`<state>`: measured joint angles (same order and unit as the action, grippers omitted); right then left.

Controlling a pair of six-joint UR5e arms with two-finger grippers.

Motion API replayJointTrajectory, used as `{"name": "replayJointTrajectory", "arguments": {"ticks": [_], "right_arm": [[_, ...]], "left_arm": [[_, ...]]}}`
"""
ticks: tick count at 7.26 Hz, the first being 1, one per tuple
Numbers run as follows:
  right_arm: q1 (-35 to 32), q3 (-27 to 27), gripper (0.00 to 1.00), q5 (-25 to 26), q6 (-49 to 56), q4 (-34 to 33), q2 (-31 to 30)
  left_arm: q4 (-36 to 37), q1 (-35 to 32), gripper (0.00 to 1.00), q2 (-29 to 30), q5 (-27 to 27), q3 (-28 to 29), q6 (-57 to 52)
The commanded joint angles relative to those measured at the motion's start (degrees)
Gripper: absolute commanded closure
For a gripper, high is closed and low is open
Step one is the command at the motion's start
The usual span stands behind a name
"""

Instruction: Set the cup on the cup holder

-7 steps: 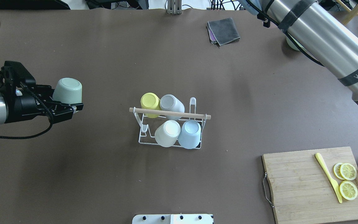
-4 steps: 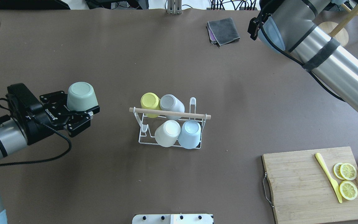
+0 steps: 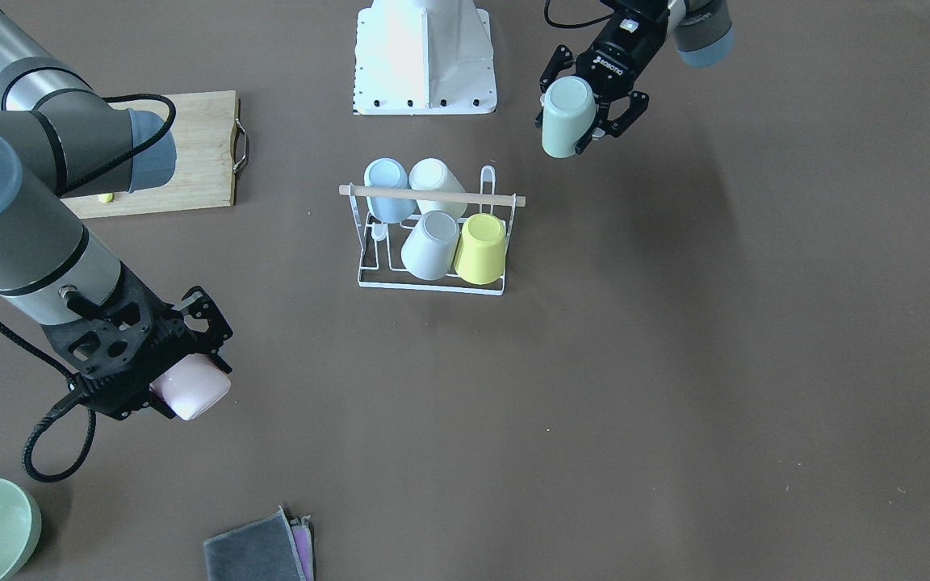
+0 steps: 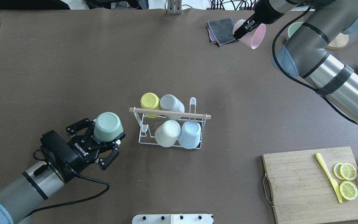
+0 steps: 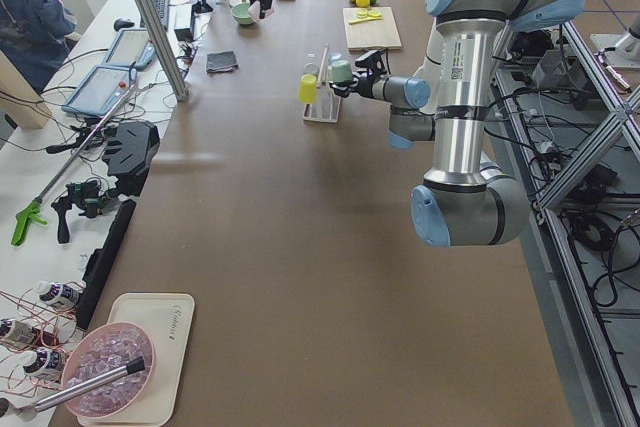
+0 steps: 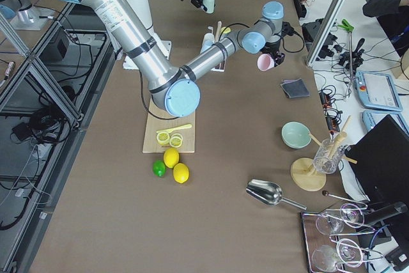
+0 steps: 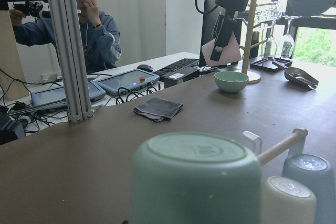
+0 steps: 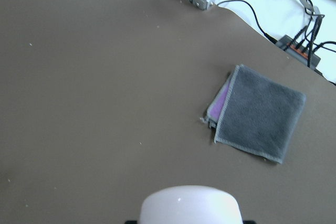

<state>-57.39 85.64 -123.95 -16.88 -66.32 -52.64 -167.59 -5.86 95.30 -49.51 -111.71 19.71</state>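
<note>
Status, clock directions per overhead view: rack (image 4: 170, 113) sits mid-table with four of six prongs filled, all cups mouth-down: yellow (image 4: 149, 102) and grey (image 4: 170, 105) on the 12 o'clock row, white (image 4: 167, 133) and blue (image 4: 190, 133) on the 6 o'clock row. Two prongs are free: one at the rack's 8 o'clock corner (image 4: 144, 128), one at its 2 o'clock corner (image 4: 192, 104). Left gripper (image 4: 106, 132) is clamped on a green cup (image 4: 107, 126), inverted, base up, near the rack at its 9 o'clock and clear of the wire. Right gripper (image 3: 182, 371) is clamped on a pink cup (image 3: 190, 387), well apart from the rack at about 1 o'clock, just beside the cloth (image 4: 223, 31). My read: roughly two-thirds done and both remaining cups are in hand. Left to do is to seat green on the near 8 o'clock prong, then bring pink in for the 2 o'clock one. Main risk looks like clipping the rod or the white cup on the way down.
</note>
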Motion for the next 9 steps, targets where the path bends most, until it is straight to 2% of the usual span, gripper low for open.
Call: {"name": "replayJointTrajectory", "arguments": {"ticks": [1,3,4,6,7,8,9], "right_arm": [[2.18,0.23,1.0,2.12,-8.4,12.65,-2.11],[3.94,0.14,1.0,5.29,-16.82,28.0,-4.48],[5.08,0.14,1.0,7.65,-20.7,33.91,-5.28],[7.97,0.14,1.0,12.57,-22.22,39.65,-5.37],[11.65,0.05,1.0,19.04,-23.62,46.21,-6.16],[14.29,-0.29,1.0,23.1,-23.63,53.15,-7.29],[15.54,-0.73,1.0,23.32,-23.55,62.09,-11.05]], "left_arm": [[-1.06,5.66,0.69,3.3,9.38,1.14,-5.63],[-2.56,5.68,0.69,5.58,9.78,1.84,-5.65],[-4.65,5.59,0.69,7.25,9.78,4.11,-5.13],[-5.11,4.89,0.7,10.77,9.78,8.16,-2.51],[-5.11,4.72,0.71,11.39,9.87,10.09,2.3],[-5.11,3.41,0.71,11.57,9.87,11.16,2.52],[-5.03,3.22,0.71,11.66,11.43,11.78,2.61]]}}
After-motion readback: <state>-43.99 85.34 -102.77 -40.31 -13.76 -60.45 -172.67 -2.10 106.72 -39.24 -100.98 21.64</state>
